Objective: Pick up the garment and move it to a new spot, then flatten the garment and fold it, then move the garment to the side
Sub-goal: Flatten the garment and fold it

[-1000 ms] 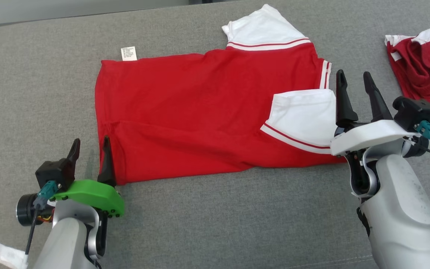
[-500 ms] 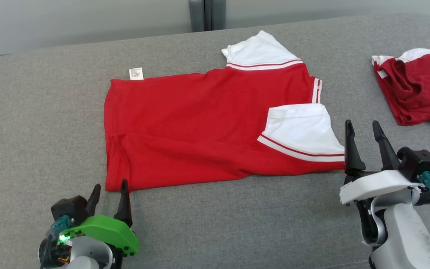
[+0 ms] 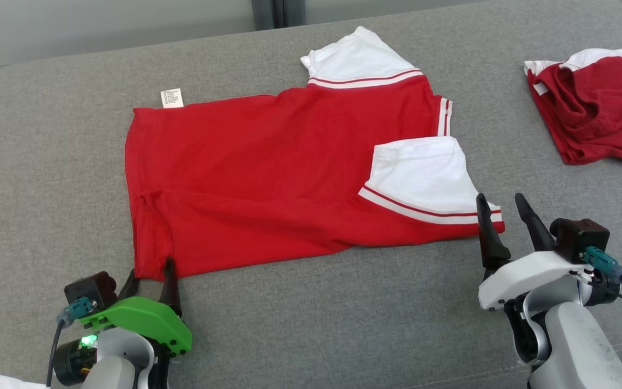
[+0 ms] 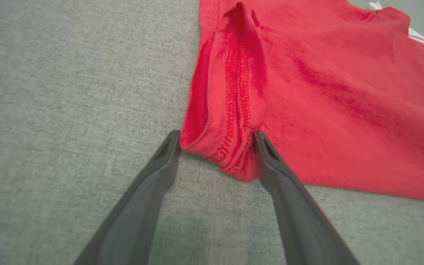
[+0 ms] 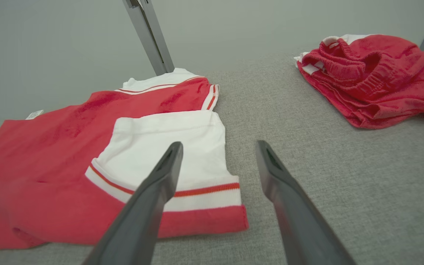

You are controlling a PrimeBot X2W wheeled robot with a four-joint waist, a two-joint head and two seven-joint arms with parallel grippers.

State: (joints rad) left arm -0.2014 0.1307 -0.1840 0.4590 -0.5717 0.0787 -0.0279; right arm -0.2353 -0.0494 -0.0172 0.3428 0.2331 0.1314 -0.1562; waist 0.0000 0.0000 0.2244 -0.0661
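Change: left gripper [image 3: 150, 268] forward again, up to the cloth | garment [image 3: 268, 173] flat at cushion [image 3: 46, 162] centre, its near-left corner between wide-spread fingers [image 4: 153, 176], maybe touching | right gripper [image 3: 501, 199] wide too, beside near-right corner.
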